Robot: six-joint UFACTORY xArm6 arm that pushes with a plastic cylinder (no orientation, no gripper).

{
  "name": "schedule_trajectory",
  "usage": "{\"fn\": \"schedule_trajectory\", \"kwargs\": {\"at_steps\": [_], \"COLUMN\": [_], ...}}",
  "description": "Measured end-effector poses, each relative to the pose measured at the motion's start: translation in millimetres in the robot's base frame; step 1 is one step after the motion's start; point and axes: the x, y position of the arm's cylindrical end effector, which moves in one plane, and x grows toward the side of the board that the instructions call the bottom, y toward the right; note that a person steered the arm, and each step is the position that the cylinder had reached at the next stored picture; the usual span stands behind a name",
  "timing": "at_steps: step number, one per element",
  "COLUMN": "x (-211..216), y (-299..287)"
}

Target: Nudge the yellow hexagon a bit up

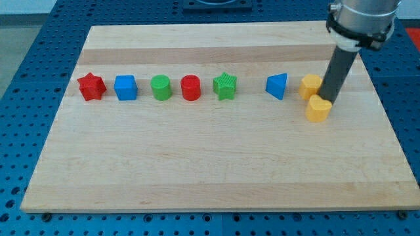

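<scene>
A yellow hexagon (310, 86) lies at the right end of a row of blocks on the wooden board (210, 164). A second yellow block (319, 109), seemingly heart-shaped, sits just below and right of it, nearly touching it. My tip (327, 100) is down on the board, against the hexagon's right side and just above the upper right edge of the lower yellow block. The dark rod rises from there toward the view's top right.
The row runs from the view's left: a red star (91, 86), a blue cube (125, 87), a green cylinder (161, 87), a red cylinder (190, 87), a green star (224, 86) and a blue triangle (277, 86). The board's right edge is near the rod.
</scene>
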Motion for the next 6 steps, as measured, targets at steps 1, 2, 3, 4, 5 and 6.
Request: {"fn": "schedule_trajectory", "kwargs": {"at_steps": [1, 2, 3, 4, 5, 6], "x": [21, 11, -15, -43, -43, -44], "y": [-29, -26, -20, -18, -8, 27]}}
